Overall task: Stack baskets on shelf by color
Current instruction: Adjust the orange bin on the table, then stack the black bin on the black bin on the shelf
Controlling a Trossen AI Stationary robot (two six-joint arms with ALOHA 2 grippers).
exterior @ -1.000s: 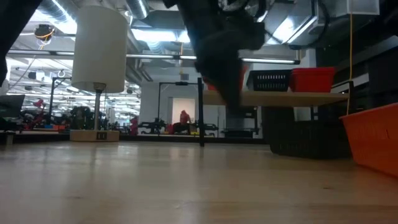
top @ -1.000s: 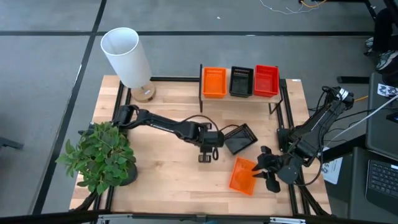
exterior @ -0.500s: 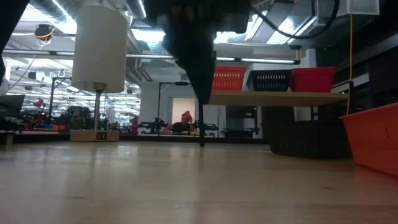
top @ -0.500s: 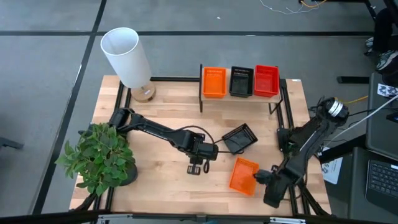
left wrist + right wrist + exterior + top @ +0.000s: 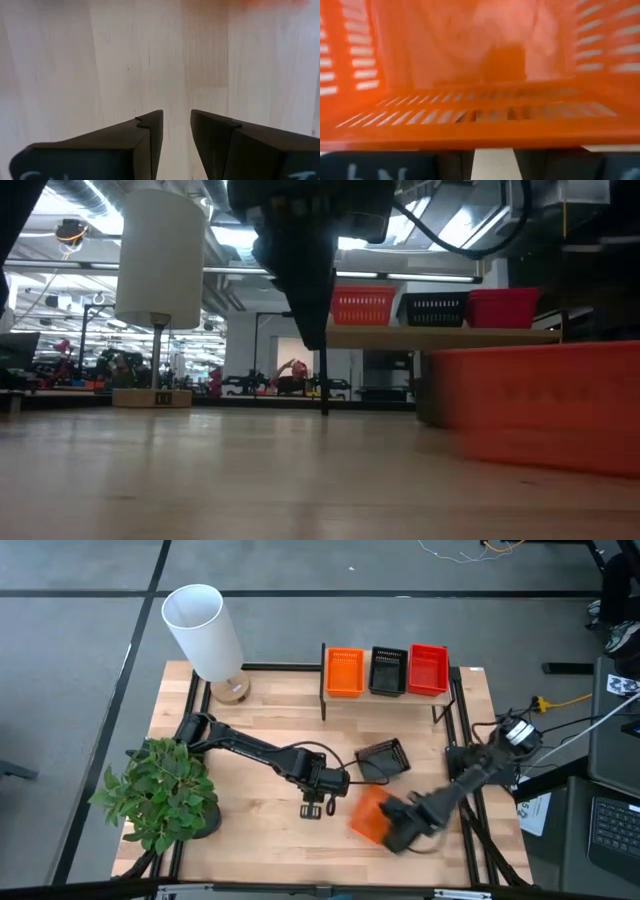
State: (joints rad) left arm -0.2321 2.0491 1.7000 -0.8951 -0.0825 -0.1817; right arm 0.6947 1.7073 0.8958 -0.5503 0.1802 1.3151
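Observation:
An orange basket (image 5: 366, 815) lies on the table toward its near right part, large and blurred at the right of the low view (image 5: 540, 405), and it fills the right wrist view (image 5: 480, 60). My right gripper (image 5: 396, 832) stands just right of it, open by a narrow gap (image 5: 493, 161). A black basket (image 5: 382, 762) rests on the table beyond it. My left gripper (image 5: 317, 810), open, hangs over bare wood (image 5: 176, 117), left of both baskets. The shelf (image 5: 385, 697) at the far edge carries orange (image 5: 345, 671), black (image 5: 388, 670) and red (image 5: 428, 668) baskets. My right gripper meets the orange basket at its right side wall (image 5: 485, 117), coming down from the table's right. The wall runs across both fingers (image 5: 455, 162), and its rim hides their tips. It looks pushed rather than pinched. The basket stays on the table.
A white lamp (image 5: 205, 630) stands at the far left corner and a potted plant (image 5: 160, 790) at the near left. A black frame rail (image 5: 455, 720) runs along the table's right edge. Bare wood lies between the plant and my left gripper.
My right gripper came down, moving only slightly sideways, onto the orange basket, which slid left along the table. My left gripper moved away from the black basket toward the near edge and slightly left, then held still.

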